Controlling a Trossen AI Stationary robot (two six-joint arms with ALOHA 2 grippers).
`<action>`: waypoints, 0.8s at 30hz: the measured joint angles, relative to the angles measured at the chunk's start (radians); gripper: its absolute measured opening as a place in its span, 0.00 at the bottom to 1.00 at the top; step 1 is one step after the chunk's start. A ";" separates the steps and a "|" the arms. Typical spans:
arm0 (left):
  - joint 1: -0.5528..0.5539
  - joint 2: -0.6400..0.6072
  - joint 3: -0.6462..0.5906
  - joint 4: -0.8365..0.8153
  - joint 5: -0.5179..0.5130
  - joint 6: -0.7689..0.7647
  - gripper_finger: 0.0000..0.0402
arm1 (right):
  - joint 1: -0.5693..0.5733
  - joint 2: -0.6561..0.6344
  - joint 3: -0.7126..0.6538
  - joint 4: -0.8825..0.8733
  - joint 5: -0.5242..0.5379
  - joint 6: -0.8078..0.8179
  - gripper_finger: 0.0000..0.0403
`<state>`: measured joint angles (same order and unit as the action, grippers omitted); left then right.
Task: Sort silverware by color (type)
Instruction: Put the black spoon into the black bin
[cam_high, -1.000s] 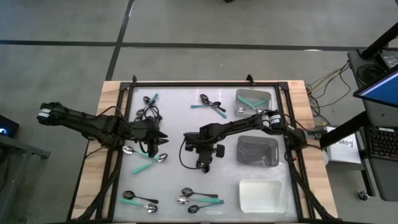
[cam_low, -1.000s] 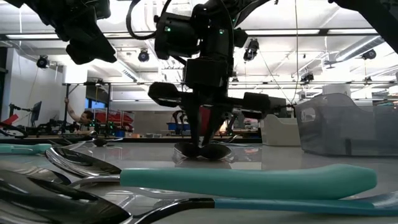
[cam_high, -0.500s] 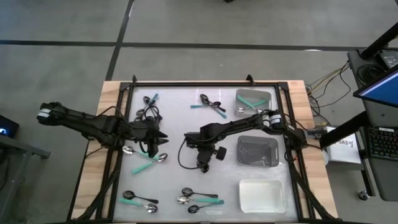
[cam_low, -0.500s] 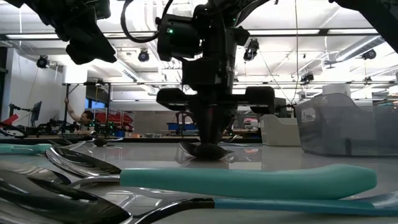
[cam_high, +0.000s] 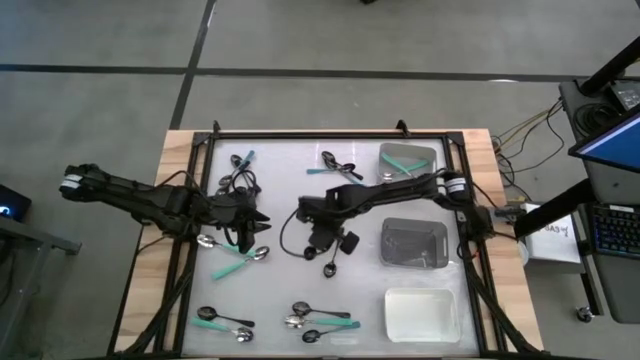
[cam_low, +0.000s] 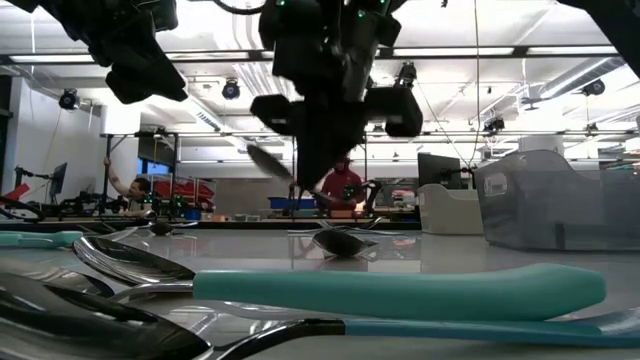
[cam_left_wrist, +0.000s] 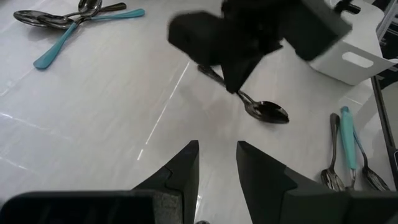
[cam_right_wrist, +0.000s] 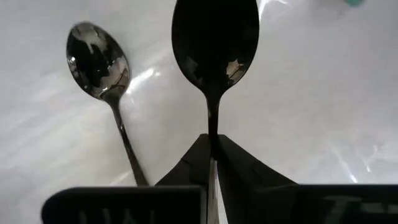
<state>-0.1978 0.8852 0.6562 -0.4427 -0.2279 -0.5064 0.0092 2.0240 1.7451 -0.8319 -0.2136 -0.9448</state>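
My right gripper (cam_right_wrist: 211, 140) hangs over the table's middle (cam_high: 322, 236), shut on an all-black spoon (cam_right_wrist: 214, 37). Below it a second dark spoon (cam_right_wrist: 96, 56) lies flat on the white table top (cam_high: 330, 268). My left gripper (cam_left_wrist: 214, 155) waits open above the table's left half (cam_high: 258, 222), with nothing between its fingers. Just near of it lie two teal-handled spoons (cam_high: 232, 255). Other small clusters of silverware lie at the far left (cam_high: 240, 172), far middle (cam_high: 338, 168), near left (cam_high: 222, 322) and near middle (cam_high: 320, 320). My right gripper pinches the black spoon's thin handle (cam_right_wrist: 212, 118) between its two fingers. The spoon runs along the fingers, its bowl (cam_right_wrist: 214, 37) sticking out past their tips. The fingers slant down from above. The spoon is lifted clear of the table and shows tilted in the low view (cam_low: 265, 160).
A grey tray (cam_high: 414, 243) stands right of my right gripper, a white tray (cam_high: 422, 312) at the near right. A third tray (cam_high: 408, 163) at the far right holds teal-handled pieces. A black frame (cam_high: 330, 133) borders the table.
My right gripper has risen from the table with the black spoon, which is now lifted clear, and its wrist has rolled. The second dark spoon has stayed on the table where it lay.
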 joint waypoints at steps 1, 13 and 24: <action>0.000 0.000 -0.003 0.000 0.000 0.000 0.22 | -0.005 -0.015 0.000 -0.007 -0.001 0.020 0.02; -0.001 0.000 -0.046 0.008 -0.001 -0.035 0.22 | -0.092 -0.248 -0.007 -0.222 -0.108 0.193 0.02; -0.013 0.000 -0.046 0.050 0.000 -0.016 0.22 | -0.089 -0.500 -0.329 -0.209 -0.108 0.443 0.02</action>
<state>-0.2108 0.8852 0.6098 -0.3927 -0.2279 -0.5228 -0.0800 1.5238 1.4157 -1.0413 -0.3216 -0.5018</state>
